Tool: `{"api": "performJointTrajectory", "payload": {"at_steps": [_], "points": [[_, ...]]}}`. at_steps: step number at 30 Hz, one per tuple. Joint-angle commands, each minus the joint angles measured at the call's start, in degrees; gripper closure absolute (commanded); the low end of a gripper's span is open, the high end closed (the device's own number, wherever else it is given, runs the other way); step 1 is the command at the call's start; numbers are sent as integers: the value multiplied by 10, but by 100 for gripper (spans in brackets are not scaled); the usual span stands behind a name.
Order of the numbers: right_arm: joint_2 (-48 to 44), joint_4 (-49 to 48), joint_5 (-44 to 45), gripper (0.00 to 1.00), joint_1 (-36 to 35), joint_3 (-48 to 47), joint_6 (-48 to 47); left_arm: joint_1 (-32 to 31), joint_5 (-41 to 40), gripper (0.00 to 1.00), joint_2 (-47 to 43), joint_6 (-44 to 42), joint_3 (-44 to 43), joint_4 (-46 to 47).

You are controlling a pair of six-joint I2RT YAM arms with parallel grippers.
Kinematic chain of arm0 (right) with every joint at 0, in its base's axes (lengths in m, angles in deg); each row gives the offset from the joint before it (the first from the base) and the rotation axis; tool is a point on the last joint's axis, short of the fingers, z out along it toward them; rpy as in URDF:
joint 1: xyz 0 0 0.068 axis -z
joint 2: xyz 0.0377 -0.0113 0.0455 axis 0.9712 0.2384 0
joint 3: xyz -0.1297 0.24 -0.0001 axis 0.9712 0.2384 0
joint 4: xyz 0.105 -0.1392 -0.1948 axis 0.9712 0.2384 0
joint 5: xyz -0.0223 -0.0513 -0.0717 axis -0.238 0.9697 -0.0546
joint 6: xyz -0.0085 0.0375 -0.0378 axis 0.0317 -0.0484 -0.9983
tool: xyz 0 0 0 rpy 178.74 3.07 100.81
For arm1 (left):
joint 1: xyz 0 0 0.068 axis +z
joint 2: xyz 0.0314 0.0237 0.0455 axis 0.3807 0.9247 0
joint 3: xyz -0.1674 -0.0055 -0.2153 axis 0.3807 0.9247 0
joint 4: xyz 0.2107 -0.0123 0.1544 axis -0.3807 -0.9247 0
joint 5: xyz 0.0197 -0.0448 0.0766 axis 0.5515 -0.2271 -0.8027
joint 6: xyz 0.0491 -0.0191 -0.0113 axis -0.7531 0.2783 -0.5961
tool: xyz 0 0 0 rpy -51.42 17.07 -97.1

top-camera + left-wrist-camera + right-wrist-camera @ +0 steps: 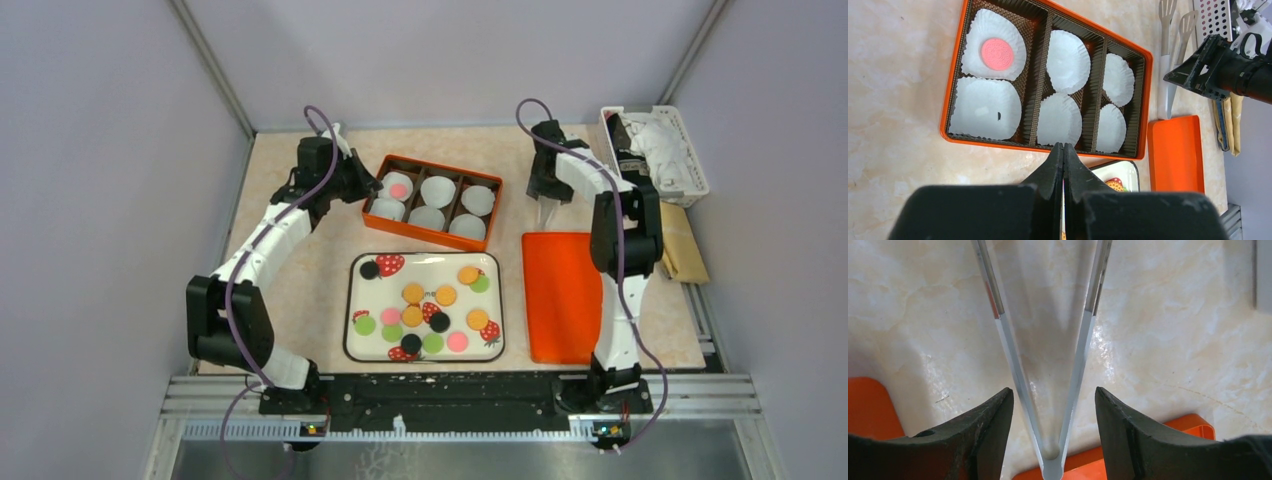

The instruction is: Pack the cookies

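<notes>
The marble-patterned counter [300, 270] carries everything. On its right side lies a flat orange lid [562, 295]. Beside that, at the near middle, is a strawberry-print tray [425, 266]. Behind the tray sits an orange box [998, 142] divided into three compartments. A white mesh basket [692, 160] stands in the far right corner.

The left hand [1063, 150] is fully closed with nothing between its fingers. It hovers at the left end of the box, fingertips pointing toward it. The right hand [1053, 390] is open. Its fingers stand on either side of a pair of metal tongs [1010, 355] lying on the counter just beyond the lid's far edge, and a gap shows on each side.

Six white paper cups [1068, 60] fill the box, two to a compartment. One pink cookie [997, 54] lies in the far cup of the left compartment. The other cookies [413, 292], orange, pink, green and black, are scattered across the tray.
</notes>
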Motion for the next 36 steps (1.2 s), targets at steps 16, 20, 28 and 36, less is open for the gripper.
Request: {"api": "performJointTrajectory", "payload": {"at_steps": [16, 20, 28, 36], "points": [[77, 32, -60, 39, 35, -81, 39, -2, 10, 100, -29, -11, -15, -7], [86, 36, -67, 38, 38, -106, 40, -2, 14, 100, -30, -11, -16, -7], [145, 68, -67, 38, 38, -153, 37, -2, 11, 100, -32, -14, -9, -7], [122, 38, -97, 80, 37, -127, 19, -2, 16, 100, -29, -12, -5, -4]]}}
